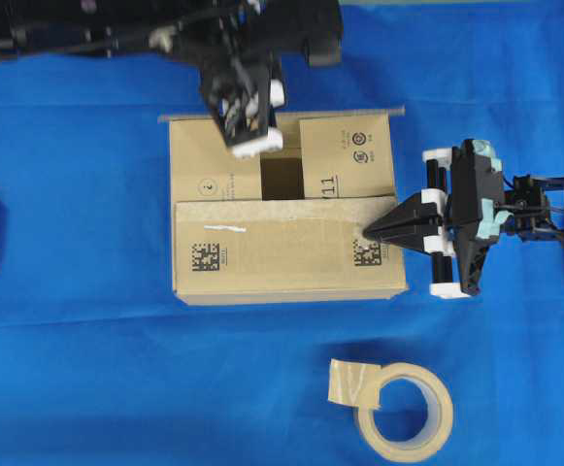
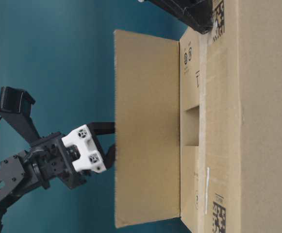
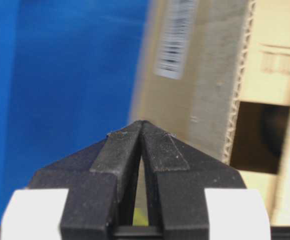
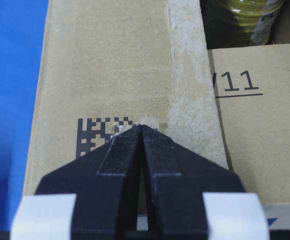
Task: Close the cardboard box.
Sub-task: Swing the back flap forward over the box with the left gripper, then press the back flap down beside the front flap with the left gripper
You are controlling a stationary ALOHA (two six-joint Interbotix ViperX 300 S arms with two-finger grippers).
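The cardboard box (image 1: pixel 286 248) sits mid-table. Its front flap (image 1: pixel 282 243), printed with data-matrix codes (image 4: pixel 97 135), lies folded down, and both side flaps lie folded in. A dark gap (image 1: pixel 282 179) between them shows the inside. The back flap (image 2: pixel 145 131) stands upright. My left gripper (image 1: pixel 243 126) (image 3: pixel 142 122) is shut on nothing, its tip at the outer face of that back flap. My right gripper (image 1: pixel 367 233) (image 4: pixel 141 126) is also shut and empty. Its tip rests on the front flap's right-hand code.
A beige tape roll (image 1: pixel 405 413) with a loose end lies on the blue cloth (image 1: pixel 87 369) in front of the box. Inside the box a yellow-green container (image 4: pixel 244 20) shows through the gap. A white barcode label (image 3: pixel 174 40) is on the back flap.
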